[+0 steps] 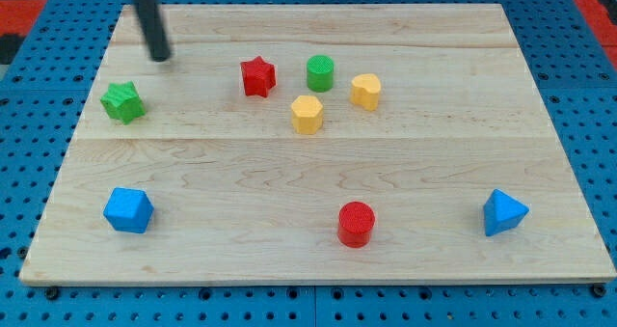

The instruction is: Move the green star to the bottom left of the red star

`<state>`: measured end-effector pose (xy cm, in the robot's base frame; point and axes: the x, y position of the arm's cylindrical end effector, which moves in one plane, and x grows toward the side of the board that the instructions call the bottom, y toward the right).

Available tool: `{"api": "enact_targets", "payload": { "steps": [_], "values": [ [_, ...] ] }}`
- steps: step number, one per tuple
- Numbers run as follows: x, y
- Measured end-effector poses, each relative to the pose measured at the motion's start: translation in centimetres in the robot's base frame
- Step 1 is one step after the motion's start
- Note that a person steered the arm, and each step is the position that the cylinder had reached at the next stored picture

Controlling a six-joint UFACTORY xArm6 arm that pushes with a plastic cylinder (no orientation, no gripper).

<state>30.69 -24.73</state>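
Note:
The green star [122, 102] lies near the board's left edge, in the upper half. The red star [257, 76] lies well to its right and slightly higher, near the top middle. My tip [159, 57] touches the board above and a little to the right of the green star, a short gap apart from it. The dark rod rises from the tip toward the view's top.
A green cylinder [320, 72] and two yellow blocks [365, 91] [307, 114] sit right of the red star. A blue block [128, 210] lies at bottom left, a red cylinder [356, 223] at bottom middle, a blue block [503, 212] at bottom right. The wooden board [434, 163] rests on blue pegboard.

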Motion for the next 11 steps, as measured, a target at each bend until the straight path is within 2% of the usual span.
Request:
{"api": "enact_targets", "payload": {
  "steps": [1, 3, 4, 6, 8, 10, 11],
  "values": [
    [0.2, -5.6],
    [10.9, -4.4],
    [11.8, 0.8],
    [6.7, -5.3],
    [12.2, 7.7],
    [11.1, -1.3],
    [10.3, 0.0]
  ]
}}
